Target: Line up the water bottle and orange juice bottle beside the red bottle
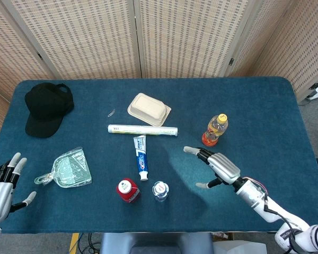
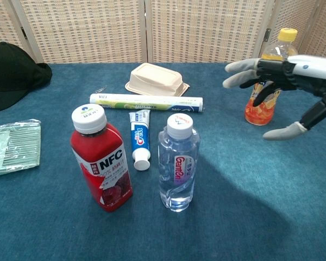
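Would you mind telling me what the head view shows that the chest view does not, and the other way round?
Only the head view shows the left hand, open off the table's near left corner, and the whole clear dustpan with its handle. Only the chest view shows the labels: NFC on the red bottle and the print on the water bottle. Both show the open right hand near the orange juice bottle, plus the toothpaste, the long tube, the beige box and the black cap.

Open blue cloth between clear plastic water bottle (image 2: 177,162) and orange juice bottle with yellow cap (image 1: 214,130). Toothpaste tube (image 1: 141,156) lies just behind red NFC bottle (image 2: 101,159), near water bottle.
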You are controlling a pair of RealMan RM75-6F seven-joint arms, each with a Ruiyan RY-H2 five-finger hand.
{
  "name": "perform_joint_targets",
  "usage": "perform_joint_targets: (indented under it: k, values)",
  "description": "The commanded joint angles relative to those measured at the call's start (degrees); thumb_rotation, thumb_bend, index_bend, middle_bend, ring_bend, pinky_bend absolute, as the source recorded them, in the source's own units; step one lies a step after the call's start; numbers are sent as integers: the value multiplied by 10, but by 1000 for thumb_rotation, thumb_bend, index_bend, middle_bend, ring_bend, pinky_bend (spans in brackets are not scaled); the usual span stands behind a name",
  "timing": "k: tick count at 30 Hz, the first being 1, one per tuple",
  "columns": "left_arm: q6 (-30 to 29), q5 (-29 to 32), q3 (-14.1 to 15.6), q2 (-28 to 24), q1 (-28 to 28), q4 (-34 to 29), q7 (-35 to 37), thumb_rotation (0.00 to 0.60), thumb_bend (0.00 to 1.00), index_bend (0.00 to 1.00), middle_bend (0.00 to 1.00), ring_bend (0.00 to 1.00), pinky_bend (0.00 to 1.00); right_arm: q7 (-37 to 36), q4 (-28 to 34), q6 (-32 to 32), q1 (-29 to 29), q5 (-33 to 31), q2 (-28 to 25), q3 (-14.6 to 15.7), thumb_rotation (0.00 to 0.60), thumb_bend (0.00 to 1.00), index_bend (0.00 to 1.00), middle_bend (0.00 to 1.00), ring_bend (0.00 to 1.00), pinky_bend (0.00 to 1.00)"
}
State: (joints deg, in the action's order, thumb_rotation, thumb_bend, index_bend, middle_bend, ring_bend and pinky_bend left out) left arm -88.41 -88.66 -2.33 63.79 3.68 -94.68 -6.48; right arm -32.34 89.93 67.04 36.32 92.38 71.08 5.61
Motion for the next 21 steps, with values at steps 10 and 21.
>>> perform_joint_targets:
  k: [10,21]
  values:
    - [6,1,-2,3,6,3,2,600,184,81,0,57,87,7,40,-7,-67,-55,-78,20,600,131,54,141,97,273]
    - [11,2,-2,4,10,4,3,600,183,81,0,57,87,4,37,32,-130,-83,-94,7,600,70,18,82,65,259]
